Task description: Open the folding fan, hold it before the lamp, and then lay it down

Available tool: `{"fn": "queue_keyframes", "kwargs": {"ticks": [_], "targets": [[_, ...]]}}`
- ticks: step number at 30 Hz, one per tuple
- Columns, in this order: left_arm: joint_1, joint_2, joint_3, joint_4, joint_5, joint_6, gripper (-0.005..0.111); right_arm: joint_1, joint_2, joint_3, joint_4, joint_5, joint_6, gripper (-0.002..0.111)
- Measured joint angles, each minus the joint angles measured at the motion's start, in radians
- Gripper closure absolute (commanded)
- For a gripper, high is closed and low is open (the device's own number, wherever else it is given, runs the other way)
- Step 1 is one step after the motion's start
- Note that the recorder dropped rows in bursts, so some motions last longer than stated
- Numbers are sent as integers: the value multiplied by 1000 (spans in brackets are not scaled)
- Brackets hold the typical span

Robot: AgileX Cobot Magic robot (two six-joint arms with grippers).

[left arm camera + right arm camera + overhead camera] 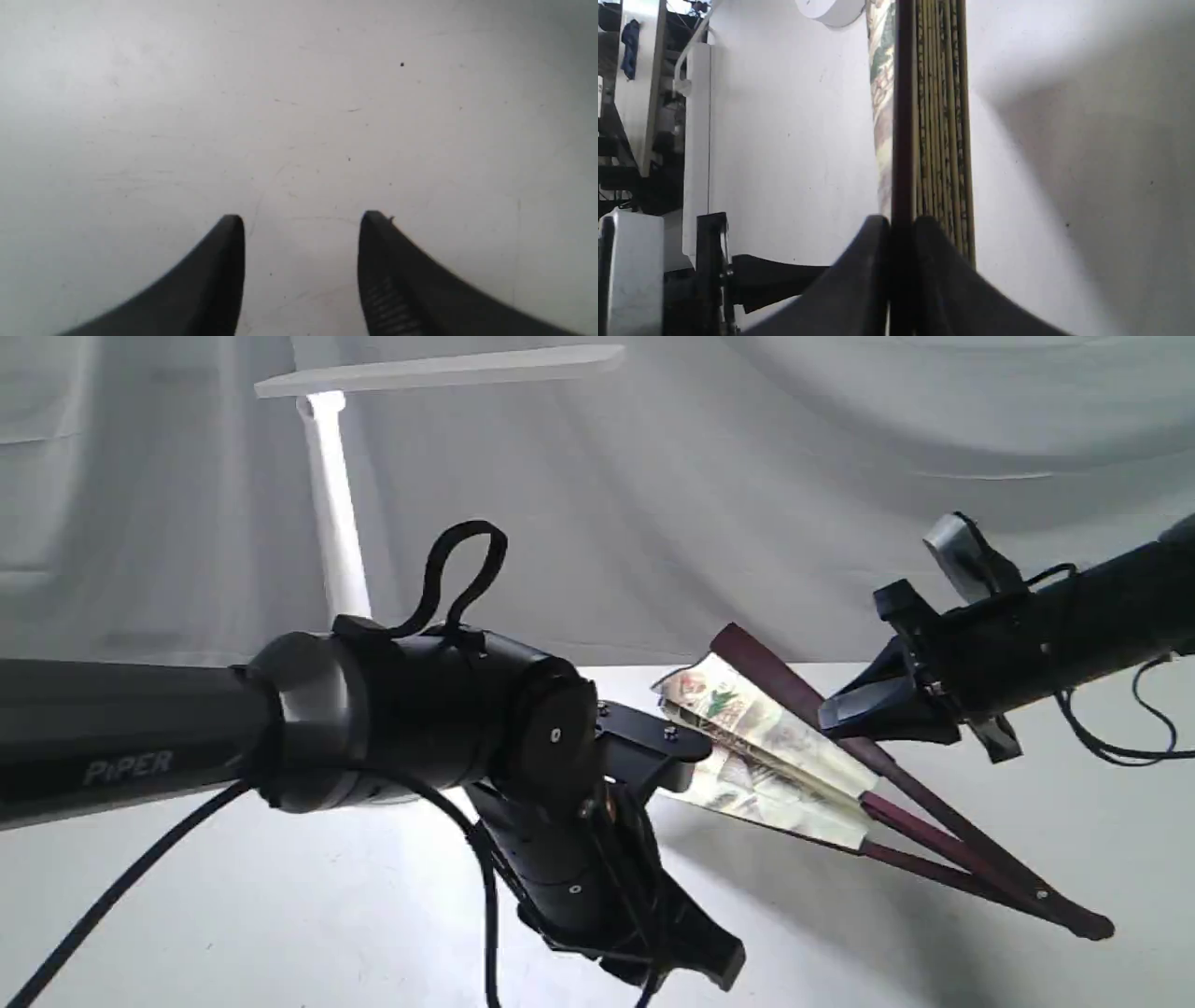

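While the right claw (901, 224) pinches one maroon guard of the folding fan (775, 747), the fan hangs only partly spread above the desk (280, 915), apart from the lamp (331, 495). The left claw (301, 219) is partly open and empty. The opening seems unfinished; next, the left claw should probably take the other guard.

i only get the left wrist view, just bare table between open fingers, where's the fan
observer: the fan is held by the right gripper, which is shut on one dark outer rib.
operator: is it open
observer: only partly. the exterior view shows a few painted folds spread, and the right wrist view shows most folds bunched together.
operator: and the lamp
observer: the lamp stands at the back left of the exterior view, and the fan is to the right of it, not beneath its flat head.
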Motion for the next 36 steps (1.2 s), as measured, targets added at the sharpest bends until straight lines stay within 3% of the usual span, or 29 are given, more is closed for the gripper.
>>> {"fn": "queue_keyframes", "kwargs": {"ticks": [6,12,19,29,36], "targets": [[0,-108,123,-8,-181,14,70,-29,-49,84,35,-4,-63,108],[0,-231,316,-22,-452,18,70,-29,-57,127,55,-4,-91,108],[0,-339,565,-24,-860,-14,70,-29,-87,134,60,-4,-109,108],[0,-343,825,-4,-1536,-252,70,-29,-94,134,60,-4,-117,108],[0,-277,838,4,-1669,-349,68,-29,-94,134,60,-4,-117,108]]}}
